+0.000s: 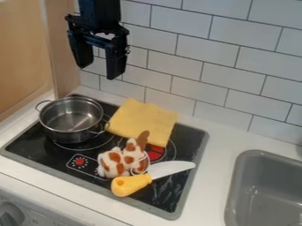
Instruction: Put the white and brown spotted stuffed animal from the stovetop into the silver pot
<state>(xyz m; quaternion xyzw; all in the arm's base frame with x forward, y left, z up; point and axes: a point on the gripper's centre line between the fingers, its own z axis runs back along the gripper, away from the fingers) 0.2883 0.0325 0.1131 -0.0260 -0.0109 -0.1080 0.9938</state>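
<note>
Hanging above the far left of a toy kitchen, the black gripper (99, 71) holds its two fingers spread wide, with the white tiled wall (183, 57) visible between them. Beneath it, at the far left of the black stove (44, 152), stands an upright metal pot (72, 115), its loop handles pointing left and right and its shiny inside open to view. Just right of the pot, a yellow cloth (143, 120) lies over the far part of the stove, its near right corner reaching over a red-marked burner (156, 152). Nearer, toward the middle, sits a white plush toy (116, 161) with orange-brown patches, a brown tip rising from its far end and a thin pale loop at its right side. A toy knife (131, 184) lies along the toy's near side, its thick yellow handle to the left and its pale blade running right toward the stove's edge. A second red marking (80, 162) shows left of the plush. The white counter (219, 137) surrounds the stove, with a gray sink (259, 190) set into it at right, a wooden panel (24, 53) at far left and a gray knob (10, 215) at near left.
</note>
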